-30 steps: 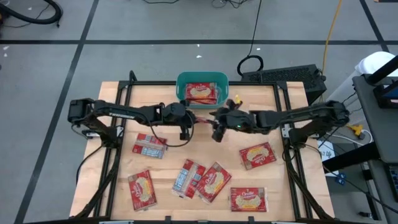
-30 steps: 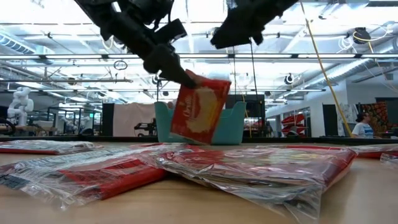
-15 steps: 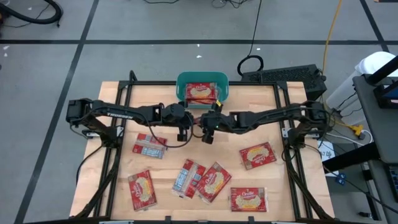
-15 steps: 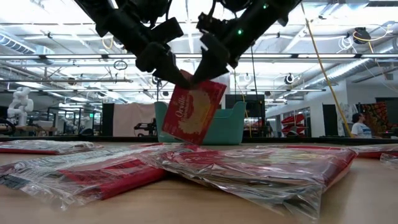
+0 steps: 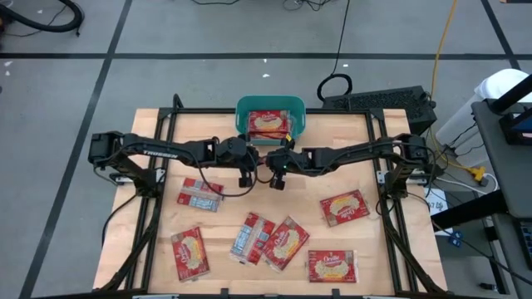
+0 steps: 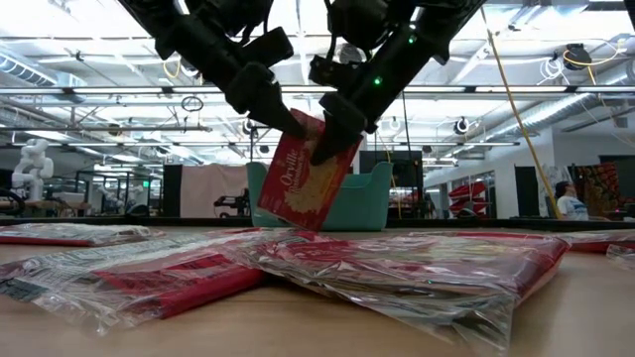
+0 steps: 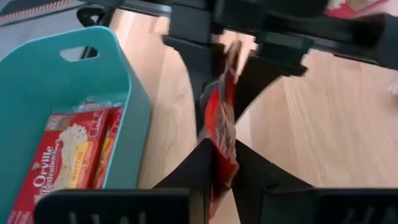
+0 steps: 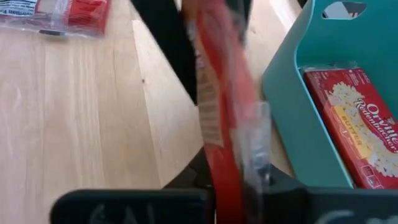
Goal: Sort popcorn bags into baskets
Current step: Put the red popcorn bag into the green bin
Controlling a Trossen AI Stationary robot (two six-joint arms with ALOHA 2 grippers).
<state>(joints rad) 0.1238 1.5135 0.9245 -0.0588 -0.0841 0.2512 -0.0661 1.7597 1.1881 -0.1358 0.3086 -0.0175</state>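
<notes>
A red popcorn bag (image 6: pixel 303 178) hangs on edge above the table's middle, just in front of the teal basket (image 5: pixel 246 108). My left gripper (image 6: pixel 288 121) is shut on its upper corner. My right gripper (image 6: pixel 329 144) is shut on its upper edge from the other side. Seen edge-on, the bag (image 7: pixel 221 134) stands between the left fingers and also between the right fingers as the bag (image 8: pixel 217 112). Another popcorn bag (image 5: pixel 270 124) lies flat in the basket. Several more bags (image 5: pixel 285 241) lie flat on the near half of the table. My left gripper pinches the bag's upper corner (image 6: pixel 300 127) between its two fingers, slanting down from the table's left. The bag hangs tilted below the fingers, clear of the table. My right gripper pinches the bag's upper edge near the other top corner (image 6: pixel 337 139) between its two fingers, slanting down from the right. The bag's crinkled wrapper (image 8: pixel 252 143) sits between the fingers, and the bag hangs clear of the table.
The basket's near wall (image 7: pixel 134 106) stands close beside both grippers. Loose bags lie at the near left (image 5: pixel 189 252), left (image 5: pixel 199 195), near right (image 5: pixel 332 266) and right (image 5: pixel 343 208). A dark keyboard (image 5: pixel 391 101) sits at the far right corner.
My right gripper has come down and toward the table's left, up to the bag that my left gripper holds, and has shut on the bag's upper edge. The bag has tilted a little and stays in the air.
</notes>
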